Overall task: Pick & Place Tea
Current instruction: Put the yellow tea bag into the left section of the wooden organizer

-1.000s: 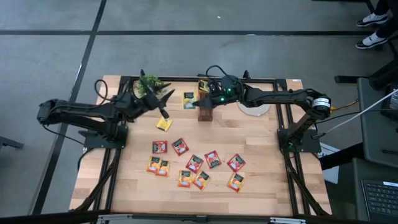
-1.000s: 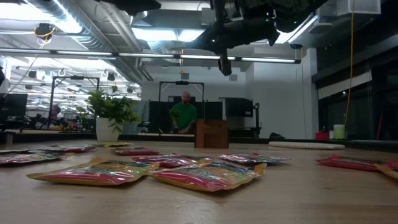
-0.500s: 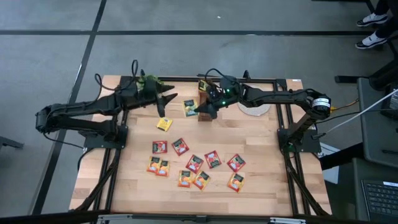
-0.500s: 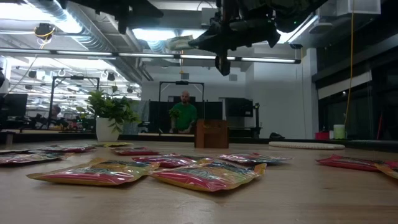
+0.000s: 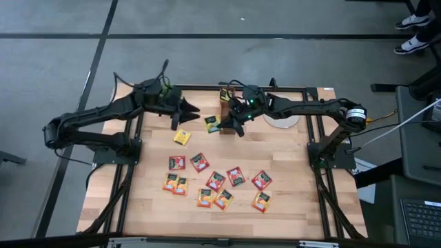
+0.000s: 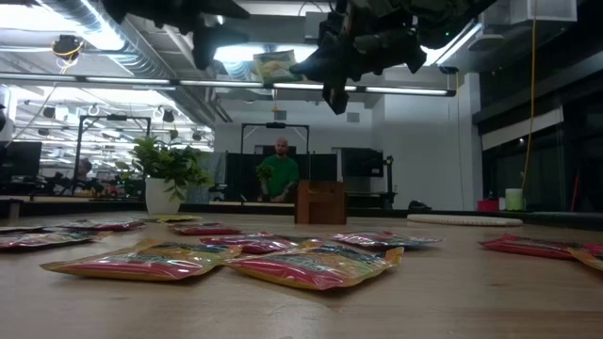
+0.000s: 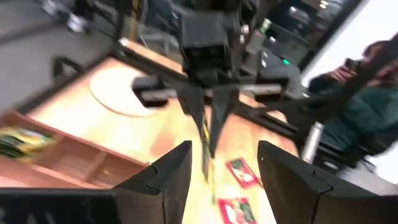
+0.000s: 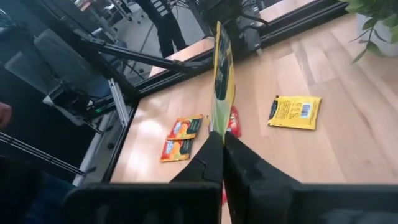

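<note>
My right gripper (image 5: 227,124) is shut on one yellow-green tea sachet (image 5: 211,124), held in the air beside the wooden box (image 5: 226,105) at the far middle of the table. The right wrist view shows this sachet (image 8: 221,74) edge-on. My left gripper (image 5: 195,111) hangs open just to its left, pointing at it, with nothing between its fingers (image 7: 171,177). Several red and orange sachets (image 5: 217,182) lie flat on the middle of the table, and one yellow sachet (image 5: 181,137) lies apart from them. My right gripper pinches the sachet by the edge nearest it (image 8: 217,127) between its two fingers. The fingers come nearly level from the table's right side. The sachet sticks out ahead of the fingertips toward my left gripper, standing on edge and lifted clear of the table.
A round pale mat (image 5: 282,120) lies right of the box. A potted plant (image 6: 170,174) stands at the far left, under my left arm. A person (image 6: 278,174) stands beyond the table. The near strip of the wooden table (image 5: 227,224) is bare.
My left gripper has swung toward the table's far edge and right, away from the lone yellow sachet, rolling until it points at the held sachet. My right gripper has stayed in place and rolled, turning its sachet from flat to on edge.
</note>
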Robot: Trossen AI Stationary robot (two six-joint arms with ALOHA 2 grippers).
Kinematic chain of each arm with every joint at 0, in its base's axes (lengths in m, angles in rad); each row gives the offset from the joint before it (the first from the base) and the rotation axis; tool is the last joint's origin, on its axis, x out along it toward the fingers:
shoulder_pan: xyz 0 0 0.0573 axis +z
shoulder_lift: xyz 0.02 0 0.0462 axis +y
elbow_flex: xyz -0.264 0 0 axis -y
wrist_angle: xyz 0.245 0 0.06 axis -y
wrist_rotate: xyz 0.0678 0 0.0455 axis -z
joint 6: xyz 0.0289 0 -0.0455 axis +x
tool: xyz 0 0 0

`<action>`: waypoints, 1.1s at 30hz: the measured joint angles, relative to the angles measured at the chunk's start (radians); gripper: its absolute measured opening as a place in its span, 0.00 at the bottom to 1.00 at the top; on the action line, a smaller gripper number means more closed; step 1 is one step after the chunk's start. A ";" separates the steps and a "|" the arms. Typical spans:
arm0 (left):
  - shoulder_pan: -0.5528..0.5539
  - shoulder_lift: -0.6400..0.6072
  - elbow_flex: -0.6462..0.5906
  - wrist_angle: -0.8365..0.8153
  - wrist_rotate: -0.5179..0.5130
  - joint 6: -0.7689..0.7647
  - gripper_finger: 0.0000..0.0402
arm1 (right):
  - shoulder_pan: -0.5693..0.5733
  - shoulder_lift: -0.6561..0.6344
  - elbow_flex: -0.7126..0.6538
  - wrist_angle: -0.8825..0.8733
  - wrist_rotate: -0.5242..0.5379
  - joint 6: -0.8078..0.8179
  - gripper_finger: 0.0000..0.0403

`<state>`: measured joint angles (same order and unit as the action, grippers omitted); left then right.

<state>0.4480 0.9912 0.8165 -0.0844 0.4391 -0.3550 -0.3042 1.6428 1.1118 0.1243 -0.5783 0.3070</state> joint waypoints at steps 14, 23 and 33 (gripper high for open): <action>-0.024 0.130 0.000 0.044 0.112 -0.019 0.44 | 0.000 0.000 0.000 0.000 0.000 -0.025 0.01; -0.037 0.183 0.001 0.067 0.105 -0.020 0.42 | 0.000 0.000 0.000 0.001 0.001 -0.028 0.01; -0.036 0.197 0.001 0.067 0.105 0.021 0.25 | 0.000 0.000 0.000 0.001 0.000 -0.025 0.01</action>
<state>0.4122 1.1877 0.8173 -0.0177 0.5443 -0.3338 -0.3044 1.6428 1.1118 0.1253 -0.5781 0.2819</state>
